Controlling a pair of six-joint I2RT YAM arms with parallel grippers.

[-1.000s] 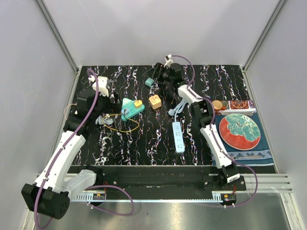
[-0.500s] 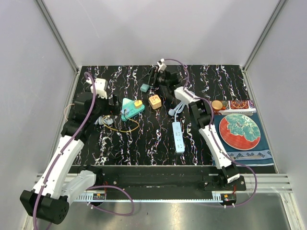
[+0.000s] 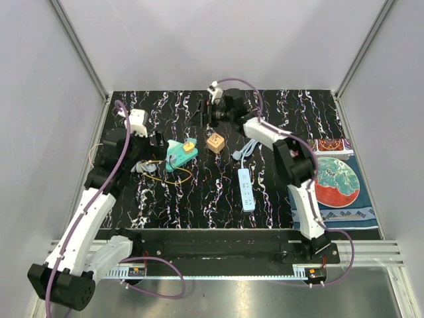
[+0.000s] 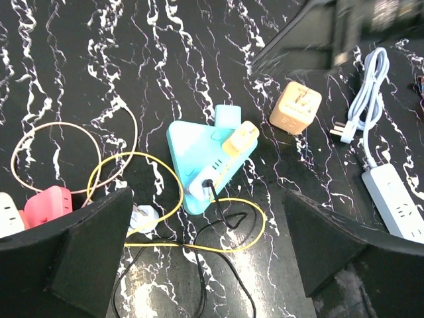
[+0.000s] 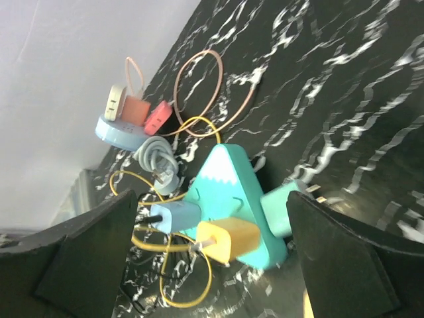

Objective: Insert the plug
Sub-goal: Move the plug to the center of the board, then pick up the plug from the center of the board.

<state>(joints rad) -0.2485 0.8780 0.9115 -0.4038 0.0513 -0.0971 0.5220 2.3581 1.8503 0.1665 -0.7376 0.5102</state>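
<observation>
Black marble-look table (image 3: 278, 192), both grippers spread wide, holding nothing.
Left gripper (image 4: 209, 197) hovering above teal triangle strip (image 4: 192, 156), out around 9 o'clock of the table; right gripper (image 5: 212, 197) up near 12 o'clock, aimed at the same strip. Orange cube adapter (image 4: 295, 107) off at the strip's 2 o'clock. Yellow plug (image 4: 240, 138) seated in the strip. Small teal plug (image 4: 227, 114) lying against the strip's 12 o'clock edge, prongs pointing toward it.

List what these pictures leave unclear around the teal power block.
- Teal plug, left wrist view: near end hidden behind the teal power block; plugged in or not, unclear.
- White power strip, left wrist view: far end cut off by the right edge.
- Pink adapter, left wrist view: lower part hidden behind a finger.
</observation>
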